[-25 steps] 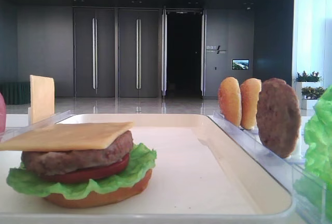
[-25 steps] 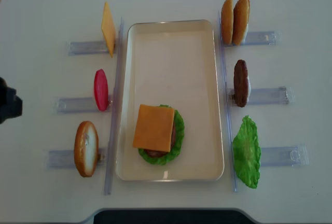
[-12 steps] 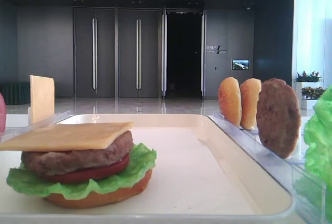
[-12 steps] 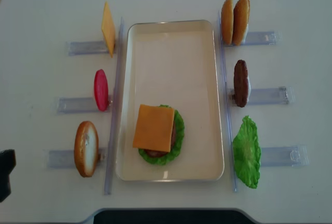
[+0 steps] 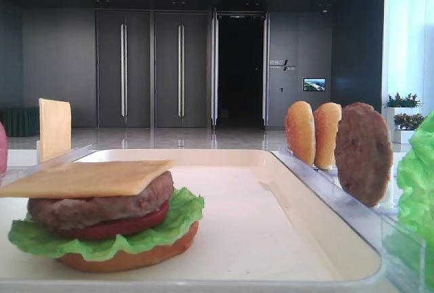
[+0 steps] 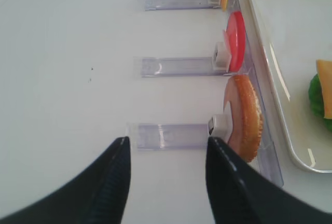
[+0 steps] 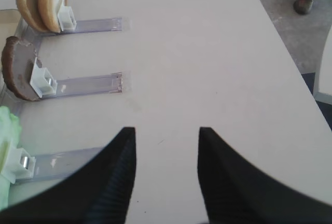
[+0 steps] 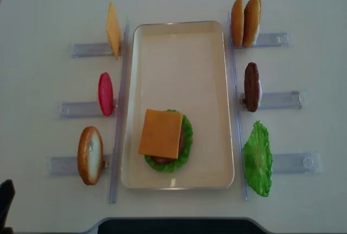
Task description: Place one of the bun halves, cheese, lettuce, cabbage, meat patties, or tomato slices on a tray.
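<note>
Your left gripper [image 6: 167, 180] hangs with its jaws spread and nothing between them; a bun half [image 6: 244, 117] stands on edge in its clear holder [image 6: 171, 135] just ahead and to the right. Beyond that lies the tray [image 8: 211, 98], carrying the stacked burger topped with the cheese [image 8: 160, 133]. Your right gripper [image 7: 166, 175] is likewise spread over the bare table [image 7: 207, 53], a meat patty [image 7: 14, 73] ahead to its left.

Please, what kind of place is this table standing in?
Probably a lobby or exhibition hall, not a kitchen. Behind the cream-white rectangular tray stand tall dark double doors with long metal handles, a shiny polished floor and a small lit wall screen.
</note>
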Robot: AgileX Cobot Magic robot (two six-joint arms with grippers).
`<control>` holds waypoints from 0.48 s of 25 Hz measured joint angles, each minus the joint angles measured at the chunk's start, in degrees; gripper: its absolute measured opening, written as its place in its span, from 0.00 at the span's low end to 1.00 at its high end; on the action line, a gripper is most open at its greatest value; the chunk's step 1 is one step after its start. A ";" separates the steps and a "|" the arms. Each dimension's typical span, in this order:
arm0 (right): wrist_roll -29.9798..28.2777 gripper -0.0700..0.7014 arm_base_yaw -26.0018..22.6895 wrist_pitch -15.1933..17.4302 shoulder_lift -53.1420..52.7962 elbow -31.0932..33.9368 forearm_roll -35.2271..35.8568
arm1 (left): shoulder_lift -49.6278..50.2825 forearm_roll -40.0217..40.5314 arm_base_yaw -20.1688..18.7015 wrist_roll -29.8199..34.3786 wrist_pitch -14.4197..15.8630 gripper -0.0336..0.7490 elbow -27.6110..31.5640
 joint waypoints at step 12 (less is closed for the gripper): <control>0.00 0.49 0.00 0.00 0.00 0.00 0.00 | -2.22 0.27 0.00 0.00 -0.60 0.48 0.29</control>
